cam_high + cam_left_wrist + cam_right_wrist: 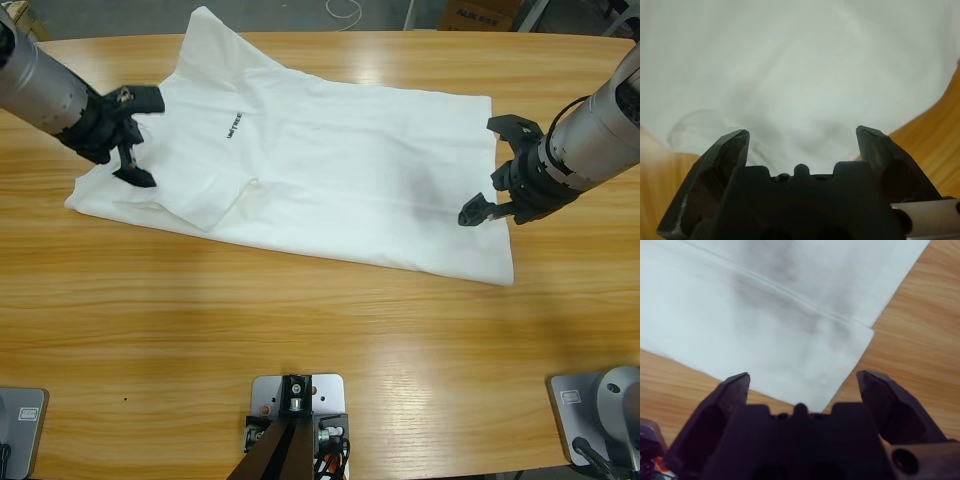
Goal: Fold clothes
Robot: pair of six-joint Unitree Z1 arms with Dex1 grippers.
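Observation:
The clothes are one white T-shirt (pixel 330 170) lying flat and wrinkled across the table, with its dark collar label (pixel 232 125) toward the left and its hem toward the right. A sleeve flap (pixel 215 200) lies folded over near the front left. My left gripper (pixel 140 138) hangs open over the shirt's left end, and in the left wrist view white fabric (pixel 800 65) fills the space beyond the left gripper (pixel 802 137). My right gripper (pixel 492 168) stands open at the hem edge. The shirt's hem corner (pixel 855 340) lies just ahead of the right gripper (pixel 802 382), which holds nothing.
The wooden table (pixel 300 340) stretches wide in front of the shirt. Beyond the far edge are a cardboard box (pixel 480 12) and a white cable loop (pixel 345 8).

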